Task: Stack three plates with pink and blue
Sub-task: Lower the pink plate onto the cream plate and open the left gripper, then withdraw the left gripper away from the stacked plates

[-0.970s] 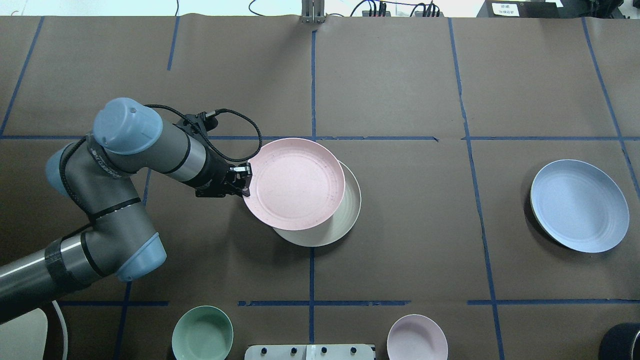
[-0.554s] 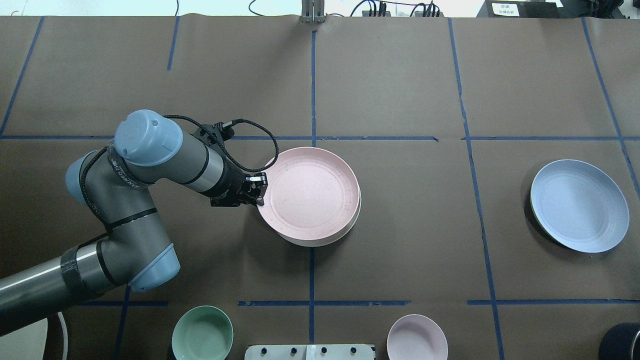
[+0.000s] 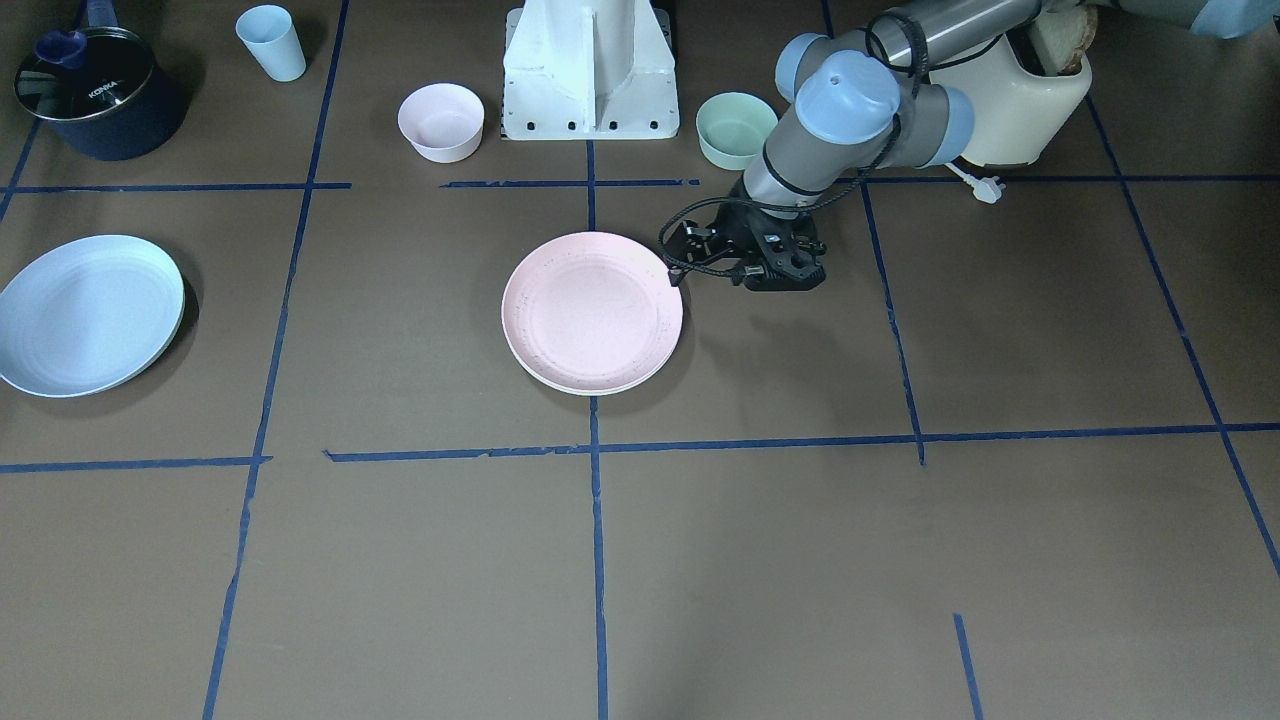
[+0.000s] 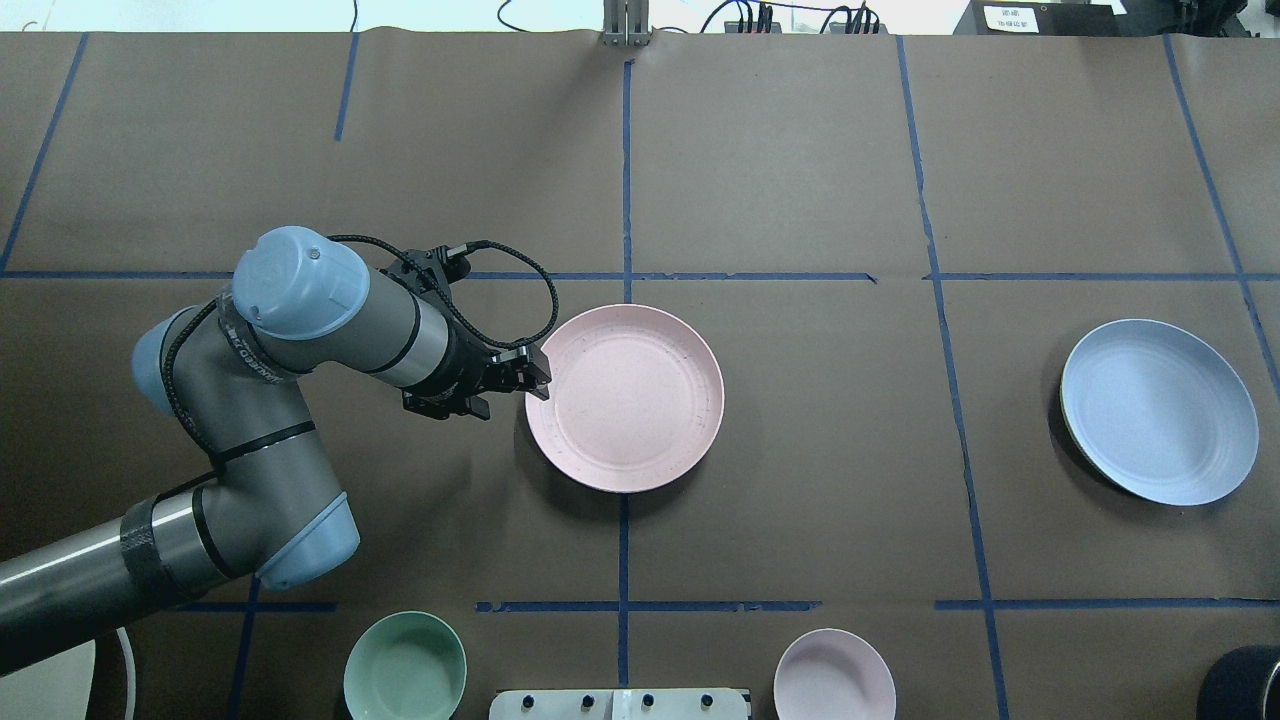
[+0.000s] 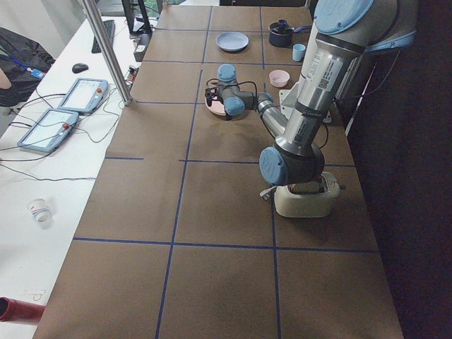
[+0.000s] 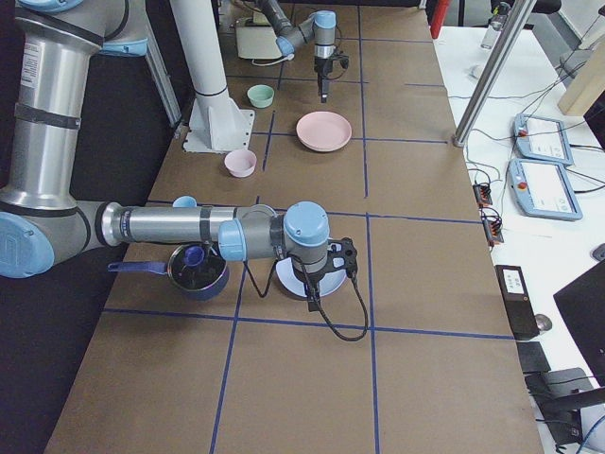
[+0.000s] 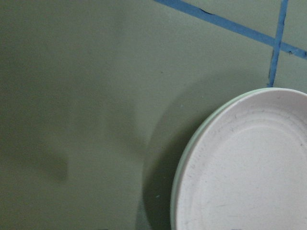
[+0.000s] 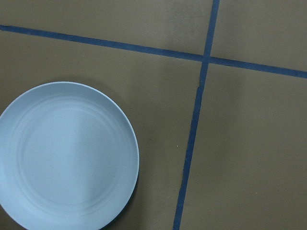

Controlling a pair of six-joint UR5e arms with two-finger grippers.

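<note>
The pink plate [image 4: 625, 398] lies flat and face up at the middle of the table [image 4: 800, 180]. It rests squarely on the cream-white plate [image 7: 173, 191], which shows only as a thin crescent of rim under its edge. Being round, neither has a long axis. Both look matte and faintly speckled, with shallow rings inside a raised rim. The blue plate [image 4: 1160, 412], of the same round ringed shape, sits alone and face up, well apart at 3 o'clock from the pair in the overhead view. The left gripper [image 4: 540, 375] hangs low at the pink plate's 9 o'clock edge. It seems to grasp nothing, and its jaws stand wide, though I cannot tell whether they are still moving. The right gripper [image 6: 312, 288] hovers over the blue plate, and it is fully open.
</note>
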